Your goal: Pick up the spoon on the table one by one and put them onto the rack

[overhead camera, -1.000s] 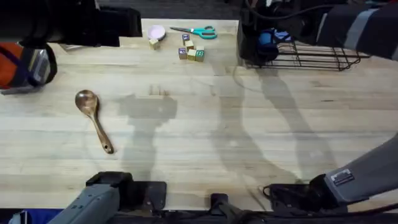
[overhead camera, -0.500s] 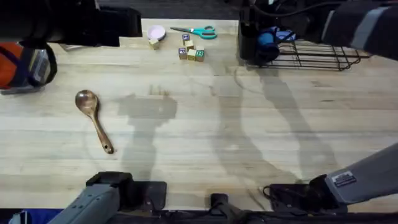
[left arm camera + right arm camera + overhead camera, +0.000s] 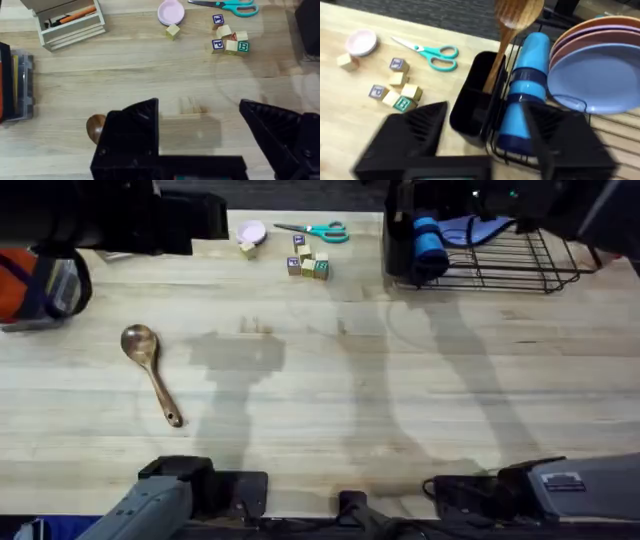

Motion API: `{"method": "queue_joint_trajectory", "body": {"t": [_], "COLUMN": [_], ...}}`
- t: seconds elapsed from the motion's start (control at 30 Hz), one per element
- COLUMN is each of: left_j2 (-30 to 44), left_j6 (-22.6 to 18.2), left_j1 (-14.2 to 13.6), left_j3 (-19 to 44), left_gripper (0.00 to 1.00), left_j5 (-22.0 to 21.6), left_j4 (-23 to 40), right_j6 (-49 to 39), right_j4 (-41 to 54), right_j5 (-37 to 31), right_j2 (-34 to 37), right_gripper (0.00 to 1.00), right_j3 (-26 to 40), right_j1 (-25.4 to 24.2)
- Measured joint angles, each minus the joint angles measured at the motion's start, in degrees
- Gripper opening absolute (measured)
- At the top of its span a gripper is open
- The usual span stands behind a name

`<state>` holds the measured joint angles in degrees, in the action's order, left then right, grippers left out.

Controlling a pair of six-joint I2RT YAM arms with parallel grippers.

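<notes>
A: How is the left gripper (image 3: 197,117) set?

B: Its black fingers are spread wide with nothing between them, pointing down at the table (image 3: 400,380). The bowl of the loose spoon (image 3: 95,126) peeks out from behind one finger, but the gripper is high up near the far edge, well beyond it, and is not yet centred on it.

A: And where does that spoon lie?

B: On the left part of the table, flat, bowl toward the far side and handle angled back toward the arm bases. Nothing touches it. A spread that wide suits a slim handle lying flat on the wood.

A: Moving right?

B: The lettered blocks (image 3: 307,263) and the teal scissors (image 3: 318,230) lie at the far edge, well apart from the spoon; they are not part of the job.

A: Then the rack (image 3: 520,265)?

B: At the far right. Its black utensil holder (image 3: 472,100) has a second spoon (image 3: 512,15) standing in it handle-down, bowl up, beside a blue cup (image 3: 525,85) and stacked plates (image 3: 595,70).

A: And the right gripper (image 3: 487,112)?

B: Parted and empty, hanging near the holder. That spoon looks delivered; one remains.
</notes>
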<state>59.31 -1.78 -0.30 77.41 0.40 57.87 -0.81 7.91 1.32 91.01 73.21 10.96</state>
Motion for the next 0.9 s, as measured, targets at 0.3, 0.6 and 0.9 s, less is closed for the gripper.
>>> {"method": "queue_joint_trajectory", "body": {"t": [0.3,0.6,0.9], "left_j2": [0.00,0.00,0.00], "left_j6": [-0.02,0.02,9.74], "left_j1": [0.00,0.00,0.00], "left_j3": [0.00,0.00,0.00], "left_gripper": [0.993,0.995,0.993], "left_j5": [0.00,-1.68,-15.65], "left_j4": [0.00,0.00,1.47], "right_j6": [-0.01,0.01,0.01], "right_j4": [8.35,11.88,11.95], "right_j5": [0.00,0.02,0.01], "right_j2": [-5.89,-8.19,-8.46], "right_gripper": [0.996,0.996,0.997], "right_j3": [0.00,0.00,0.00], "right_j1": [0.00,0.00,0.00]}}
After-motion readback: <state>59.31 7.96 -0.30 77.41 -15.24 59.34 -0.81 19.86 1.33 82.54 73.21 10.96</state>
